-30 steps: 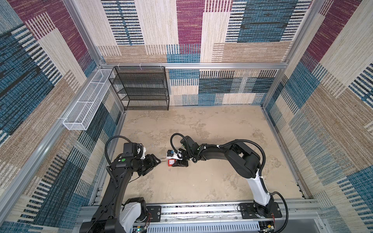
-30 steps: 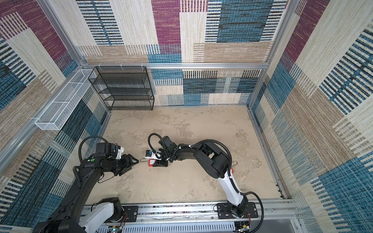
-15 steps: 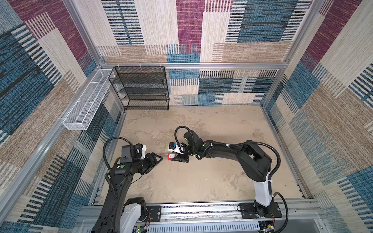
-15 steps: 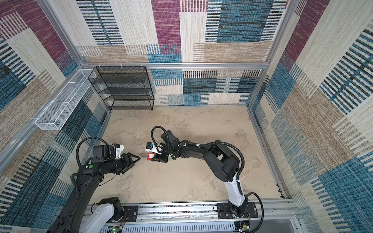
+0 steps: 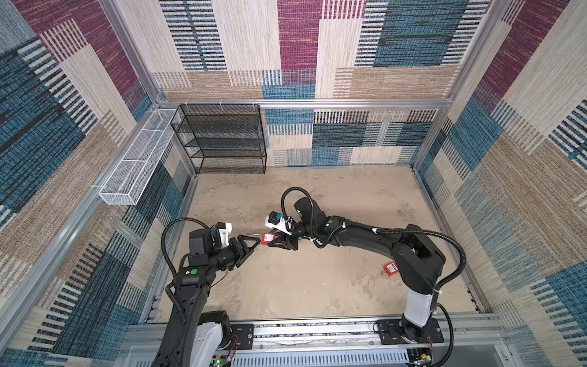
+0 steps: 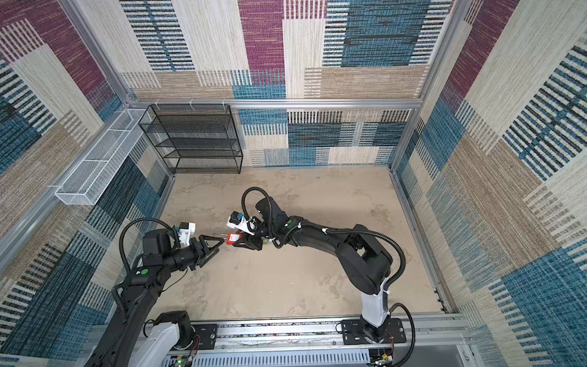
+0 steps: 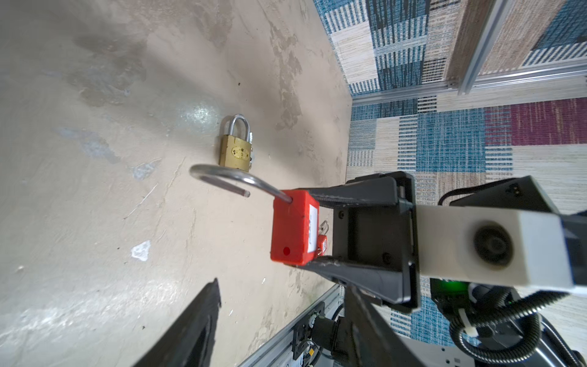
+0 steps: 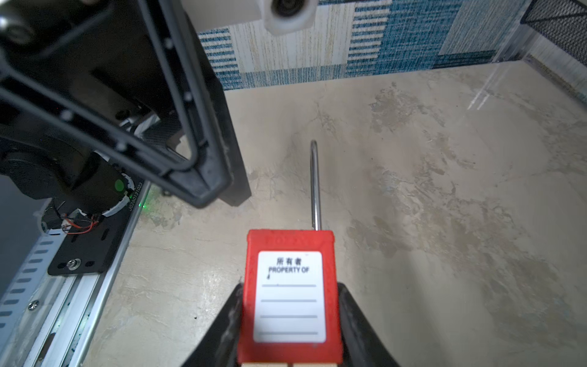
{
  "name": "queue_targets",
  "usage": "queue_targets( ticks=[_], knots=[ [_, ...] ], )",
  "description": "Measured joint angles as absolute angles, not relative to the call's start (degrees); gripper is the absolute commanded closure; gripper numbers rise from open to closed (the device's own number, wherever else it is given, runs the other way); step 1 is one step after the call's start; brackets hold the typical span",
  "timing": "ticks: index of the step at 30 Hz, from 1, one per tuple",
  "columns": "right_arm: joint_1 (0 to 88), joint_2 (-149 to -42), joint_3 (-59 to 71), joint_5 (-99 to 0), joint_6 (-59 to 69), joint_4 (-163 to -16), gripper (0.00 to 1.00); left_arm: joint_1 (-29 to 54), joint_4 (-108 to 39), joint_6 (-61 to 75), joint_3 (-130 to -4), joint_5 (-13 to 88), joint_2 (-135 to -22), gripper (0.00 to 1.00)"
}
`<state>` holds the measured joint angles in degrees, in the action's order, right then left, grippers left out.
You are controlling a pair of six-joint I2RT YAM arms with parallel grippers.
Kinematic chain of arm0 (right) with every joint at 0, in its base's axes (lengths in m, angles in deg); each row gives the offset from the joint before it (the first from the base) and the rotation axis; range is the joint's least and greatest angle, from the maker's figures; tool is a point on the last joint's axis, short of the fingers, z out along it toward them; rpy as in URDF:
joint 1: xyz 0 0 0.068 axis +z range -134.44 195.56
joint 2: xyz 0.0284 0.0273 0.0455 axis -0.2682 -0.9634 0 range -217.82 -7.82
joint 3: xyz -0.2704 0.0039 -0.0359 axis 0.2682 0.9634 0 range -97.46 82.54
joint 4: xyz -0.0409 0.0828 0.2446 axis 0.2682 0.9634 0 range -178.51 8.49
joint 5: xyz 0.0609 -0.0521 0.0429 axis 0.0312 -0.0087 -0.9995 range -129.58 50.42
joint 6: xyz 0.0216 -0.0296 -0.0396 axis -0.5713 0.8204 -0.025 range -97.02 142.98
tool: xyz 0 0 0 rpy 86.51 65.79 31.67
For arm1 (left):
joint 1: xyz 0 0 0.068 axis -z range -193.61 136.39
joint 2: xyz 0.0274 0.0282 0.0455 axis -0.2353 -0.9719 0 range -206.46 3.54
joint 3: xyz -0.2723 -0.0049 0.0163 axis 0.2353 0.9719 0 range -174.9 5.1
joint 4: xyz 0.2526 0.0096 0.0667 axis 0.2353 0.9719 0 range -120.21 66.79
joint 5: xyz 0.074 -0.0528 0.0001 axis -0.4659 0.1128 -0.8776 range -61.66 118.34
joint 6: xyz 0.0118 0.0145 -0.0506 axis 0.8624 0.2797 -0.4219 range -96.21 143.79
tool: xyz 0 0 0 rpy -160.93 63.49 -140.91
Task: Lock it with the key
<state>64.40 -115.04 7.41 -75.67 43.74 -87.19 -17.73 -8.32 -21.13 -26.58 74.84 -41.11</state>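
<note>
A red padlock (image 5: pixel 268 238) (image 6: pixel 233 237) with a white label is held off the floor in my right gripper (image 5: pixel 272 240) (image 6: pixel 239 241), which is shut on its body. The right wrist view has the padlock (image 8: pixel 290 241) between the fingers of the right gripper (image 8: pixel 290 286). Its steel shackle (image 7: pixel 222 176) (image 8: pixel 314 184) is swung open, with one leg free. My left gripper (image 5: pixel 255 246) (image 6: pixel 221 247) (image 7: pixel 281 286) is open just left of the padlock (image 7: pixel 293 228), not touching it. I cannot make out a key.
A second red padlock (image 5: pixel 390 269) lies on the floor by the right arm's base. A brass padlock (image 7: pixel 236 152) lies on the floor beyond the held one. A black mesh rack (image 5: pixel 222 139) and a white wire basket (image 5: pixel 136 159) stand at the back left.
The right gripper has carried the red padlock straight up. The left gripper has moved right, closer to it, and is still open.
</note>
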Motion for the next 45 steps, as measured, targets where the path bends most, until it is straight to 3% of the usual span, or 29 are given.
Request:
queue_targets(
  ticks=[8,15,24,30,33,35,36,40,45],
  knots=[
    [64.4,-114.3,6.4,-78.2,43.0,-87.0,0.67,-15.6,-11.9,-22.7,-27.0,75.5,-42.1,0.43],
    [64.4,-113.7,5.9,-78.6,42.7,-86.6,0.68,-14.2,-14.9,-24.6,-27.2,75.6,-43.2,0.57],
    [64.5,-112.8,6.2,-80.6,42.7,-86.6,0.67,-12.4,-17.1,-26.8,-27.3,75.3,-43.7,0.64],
    [64.5,-113.1,5.6,-81.1,43.2,-86.1,0.65,-12.1,-17.8,-27.5,-27.0,74.7,-42.5,0.75],
    [64.5,-113.3,5.4,-80.9,43.4,-85.6,0.57,-12.1,-18.3,-28.3,-26.2,73.9,-42.1,0.79],
    [64.5,-113.3,5.4,-80.7,43.4,-85.4,0.39,-12.1,-18.9,-28.7,-25.8,73.9,-41.8,0.8],
    [64.5,-113.3,5.5,-80.9,43.1,-85.4,0.36,-12.1,-18.9,-28.5,-25.8,73.4,-41.7,0.81],
    [64.5,-112.5,6.4,-80.6,43.1,-86.5,0.28,-12.2,-19.4,-28.5,-25.7,72.0,-40.6,0.83],
    [64.0,-110.7,8.5,-79.2,41.2,-88.5,0.26,-12.2,-20.2,-28.5,-25.8,72.0,-40.0,0.83]
  ],
)
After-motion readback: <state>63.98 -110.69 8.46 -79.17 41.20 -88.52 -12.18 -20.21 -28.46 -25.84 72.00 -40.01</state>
